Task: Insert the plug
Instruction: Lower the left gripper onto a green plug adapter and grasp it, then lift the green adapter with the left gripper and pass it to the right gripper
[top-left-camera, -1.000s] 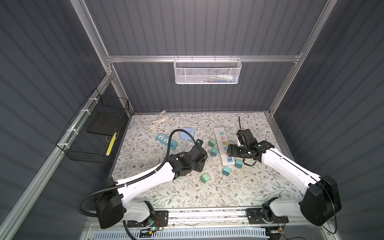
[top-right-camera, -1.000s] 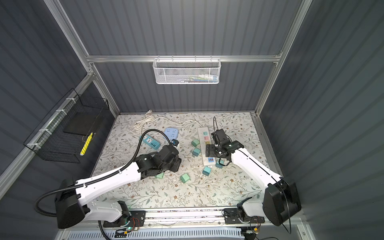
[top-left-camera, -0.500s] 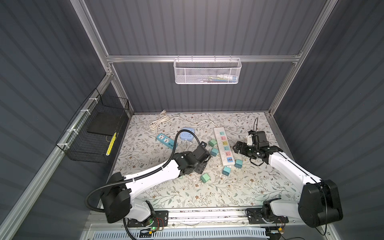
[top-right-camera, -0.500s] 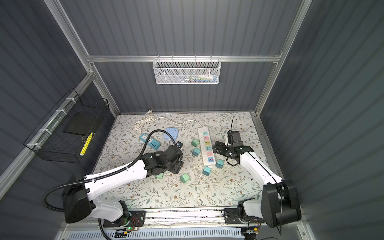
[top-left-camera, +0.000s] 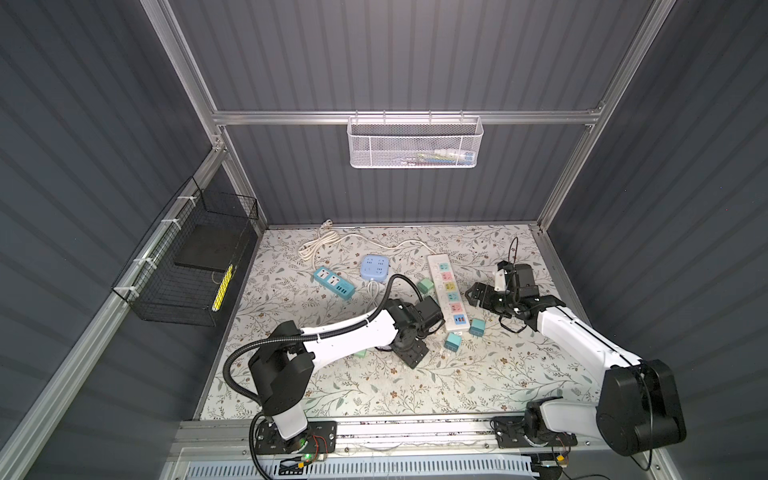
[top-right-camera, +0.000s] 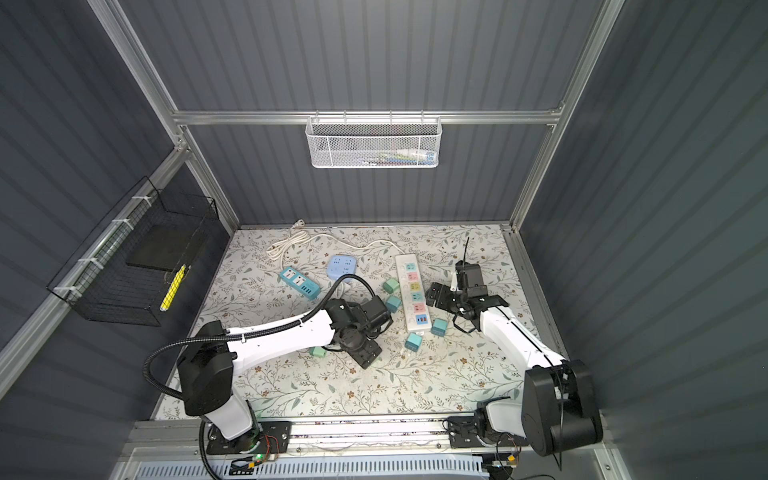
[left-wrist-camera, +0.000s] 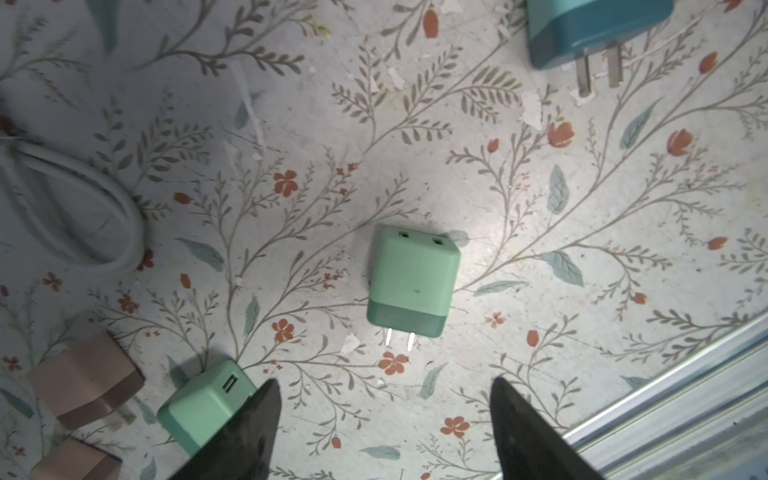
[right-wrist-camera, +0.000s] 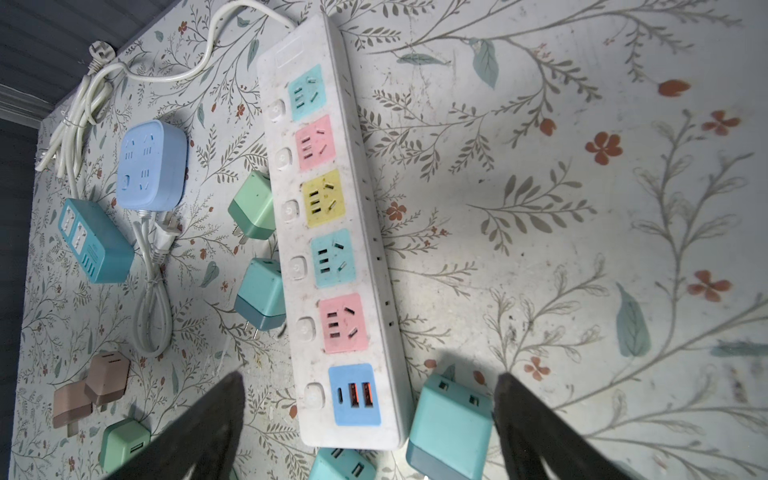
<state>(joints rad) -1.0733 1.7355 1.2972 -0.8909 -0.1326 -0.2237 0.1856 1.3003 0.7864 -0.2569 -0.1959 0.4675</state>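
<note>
Left end effector (left-wrist-camera: 382, 395) open and empty, near a green plug (left-wrist-camera: 411, 282) lying on the table (left-wrist-camera: 540, 187); right end effector (right-wrist-camera: 370, 386) open, near the strip (right-wrist-camera: 332, 257).

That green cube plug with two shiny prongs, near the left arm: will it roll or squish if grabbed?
The small green plastic cube plug probably won't roll: it lies on a flat face. It looks like hard plastic, so likely stiff, not squishy. Pushed, its two thin metal prongs might snag.
</note>
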